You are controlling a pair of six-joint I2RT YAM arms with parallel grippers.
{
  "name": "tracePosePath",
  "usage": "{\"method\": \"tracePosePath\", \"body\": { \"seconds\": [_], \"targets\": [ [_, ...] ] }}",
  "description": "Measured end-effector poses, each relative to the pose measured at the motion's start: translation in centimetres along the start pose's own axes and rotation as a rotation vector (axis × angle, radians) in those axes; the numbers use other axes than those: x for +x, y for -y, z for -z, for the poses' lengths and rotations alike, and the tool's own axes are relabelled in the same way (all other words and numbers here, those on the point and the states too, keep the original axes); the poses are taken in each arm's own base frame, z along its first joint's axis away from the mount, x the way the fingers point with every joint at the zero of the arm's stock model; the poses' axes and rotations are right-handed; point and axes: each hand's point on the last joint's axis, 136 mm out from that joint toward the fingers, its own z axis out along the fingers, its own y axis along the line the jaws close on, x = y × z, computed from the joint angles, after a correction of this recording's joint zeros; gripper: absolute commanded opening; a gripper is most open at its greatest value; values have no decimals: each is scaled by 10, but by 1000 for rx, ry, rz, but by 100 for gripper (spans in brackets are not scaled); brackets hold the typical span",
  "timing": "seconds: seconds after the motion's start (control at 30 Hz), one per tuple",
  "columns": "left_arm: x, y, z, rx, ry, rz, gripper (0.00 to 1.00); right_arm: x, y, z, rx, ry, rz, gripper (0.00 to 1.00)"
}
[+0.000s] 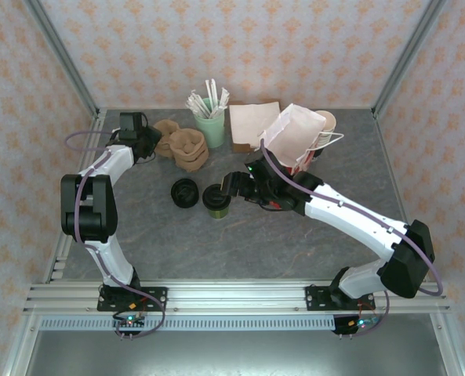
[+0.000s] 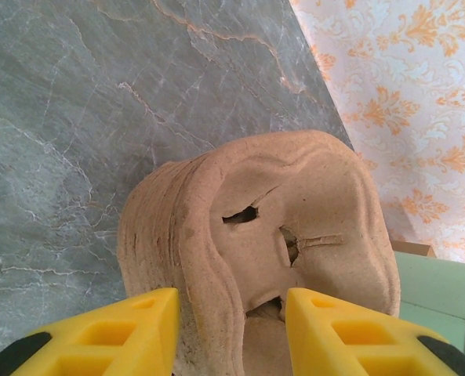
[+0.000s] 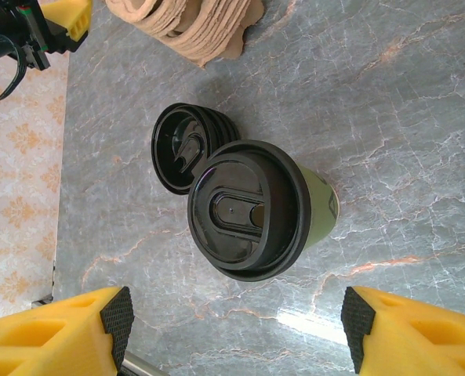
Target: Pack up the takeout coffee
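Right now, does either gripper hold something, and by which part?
The right gripper holds nothing; its jaws stand open, clear of the takeout coffee. The left gripper straddles the edge of the pulp cup carrier; a firm hold cannot be told.

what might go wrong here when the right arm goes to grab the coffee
1. The pile of black lids sits close beside the takeout coffee, so the open right gripper may catch a lid when it closes.
2. The paper bag looks tilted; lowering the cup in might topple it.
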Motion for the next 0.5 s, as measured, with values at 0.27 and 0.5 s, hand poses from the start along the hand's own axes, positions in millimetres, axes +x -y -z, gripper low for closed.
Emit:
{"method": "tracePosePath", "body": {
  "seconds": [0.27, 0.5],
  "targets": [
    [0, 0, 0, 2, 0, 0, 38, -1, -1, 0, -5, 4, 0, 73],
    [-1, 5, 0, 21, 1, 6, 34, -1, -1, 0, -5, 4, 0, 73]
  ]
}}
